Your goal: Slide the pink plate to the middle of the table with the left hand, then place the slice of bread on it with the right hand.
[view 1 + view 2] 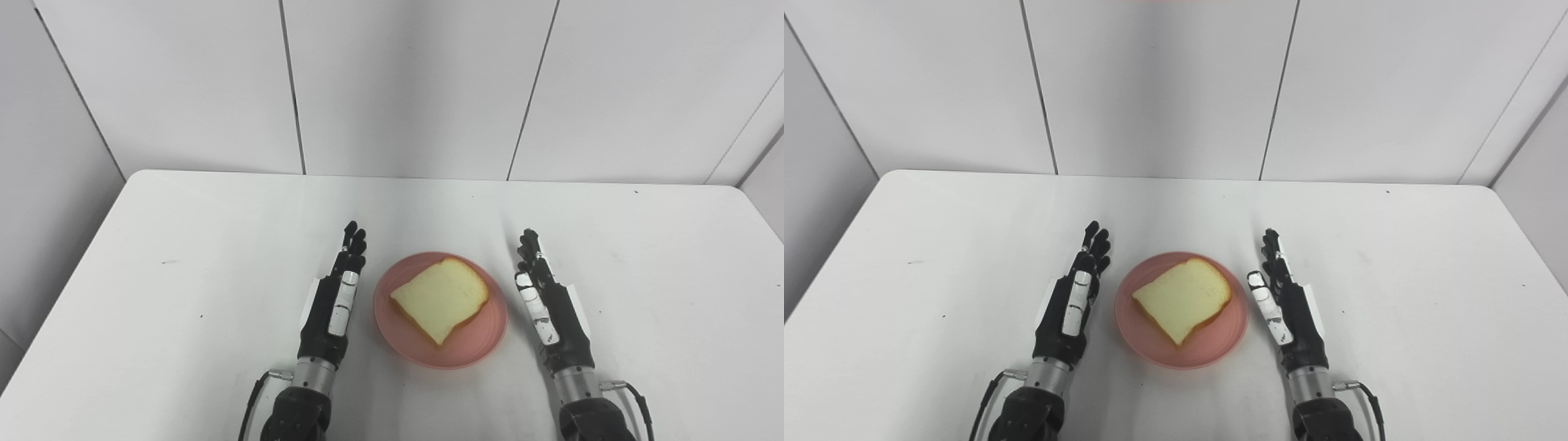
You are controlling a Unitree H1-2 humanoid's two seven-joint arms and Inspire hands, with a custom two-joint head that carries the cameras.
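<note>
walls: white panels [416,86] behind table, dark vertical seams, plain.
table: white top [184,245], rounded far corners, a few small dark specks on surface; fills lower part of both views.
left arm: comes in bottom left, black forearm, silver wrist cuff, thin cable looping off wrist.
right arm: comes in bottom right, same build, cable at wrist on outer side.
left hand: [335,300] black with white panels, set on edge with thumb side up, fingers straight and pointing away from robot, held close together but not curled, gripping nothing; sits just beside plate's left rim, contact with rim not clear.
right hand: [1287,309] mirror pose, fingers extended forward, uncurled, empty; just beside plate's right rim, small gap of table showing.
pink plate: [404,334] round, shallow, salmon pink, flat on table near its middle, toward robot's side, between the two hands.
slice of bread: [1182,297] pale crumb, golden-brown crust along lower and right edges; lies flat on plate, turned at an angle, roughly centred, inside the rim; neither hand touches it.
</note>
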